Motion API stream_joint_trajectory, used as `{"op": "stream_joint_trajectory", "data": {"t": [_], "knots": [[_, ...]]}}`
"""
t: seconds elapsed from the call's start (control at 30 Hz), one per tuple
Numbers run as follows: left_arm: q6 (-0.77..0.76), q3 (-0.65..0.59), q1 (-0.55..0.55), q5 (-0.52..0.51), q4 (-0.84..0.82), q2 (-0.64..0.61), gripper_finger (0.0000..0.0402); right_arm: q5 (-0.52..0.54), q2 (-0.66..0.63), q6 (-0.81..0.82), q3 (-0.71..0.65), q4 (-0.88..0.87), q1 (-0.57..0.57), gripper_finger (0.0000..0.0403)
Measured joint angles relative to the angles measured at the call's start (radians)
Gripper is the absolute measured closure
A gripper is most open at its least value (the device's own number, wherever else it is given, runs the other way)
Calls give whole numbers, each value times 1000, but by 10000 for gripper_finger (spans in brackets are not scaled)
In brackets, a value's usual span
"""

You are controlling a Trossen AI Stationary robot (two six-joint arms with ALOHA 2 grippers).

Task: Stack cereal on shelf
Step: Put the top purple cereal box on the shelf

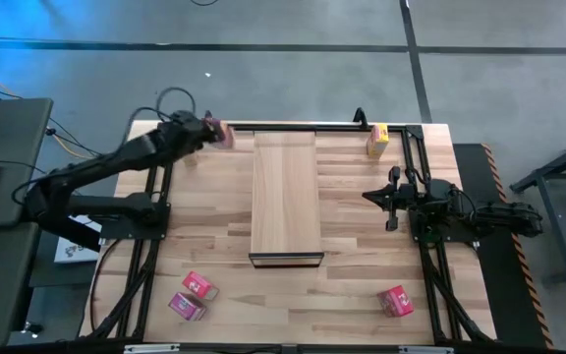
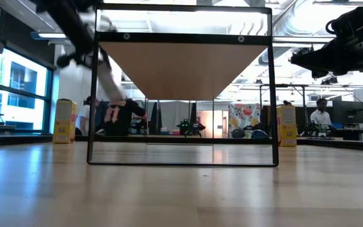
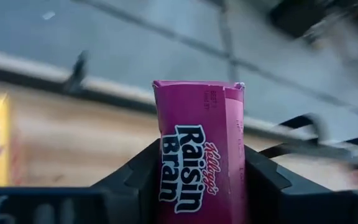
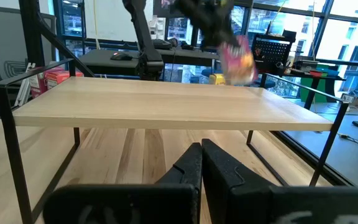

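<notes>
My left gripper [image 1: 214, 131] is at the table's far edge, just left of the shelf [image 1: 285, 197], shut on a magenta-pink cereal box [image 3: 199, 155]. The box also shows in the high view [image 1: 225, 135] and, blurred, in the low view [image 2: 112, 113]. My right gripper [image 4: 201, 163] [image 1: 389, 197] is shut and empty, right of the shelf, pointing at it. One yellow box [image 1: 377, 141] stands on the table at the far right. Another [image 2: 64, 121] stands at the far left. Three pink and red boxes [image 1: 199, 286] [image 1: 187, 307] [image 1: 395, 301] lie near the front edge. My left gripper pinches the magenta-pink box between its two fingers [image 3: 135, 180], on two opposite sides of the box's lower part [image 3: 166, 186]. The box's other end [image 3: 197, 87] sticks out past the fingertips. The box is lifted clear of the table, beside the shelf's far left corner.
The shelf is a raised pale plank on a dark metal frame [image 2: 181, 164], with open room under it. Black frame rails [image 1: 145, 256] [image 1: 440, 275] run along the table's left and right sides. People and desks show in the room beyond the far edge.
</notes>
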Motion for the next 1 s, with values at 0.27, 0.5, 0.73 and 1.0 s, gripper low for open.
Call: {"op": "stream_joint_trajectory", "data": {"t": [0.27,0.5,0.73,1.0], "knots": [[107,230,-133,6,0,7,274,0,0,0,0,0,0,402],[172,455,-292,-86,-128,225,280,0,0,0,0,0,0,402],[177,677,-337,-140,-348,468,280,0,0,0,0,0,0,402],[139,760,-362,-121,-463,600,280,0,0,0,0,0,0,402]]}}
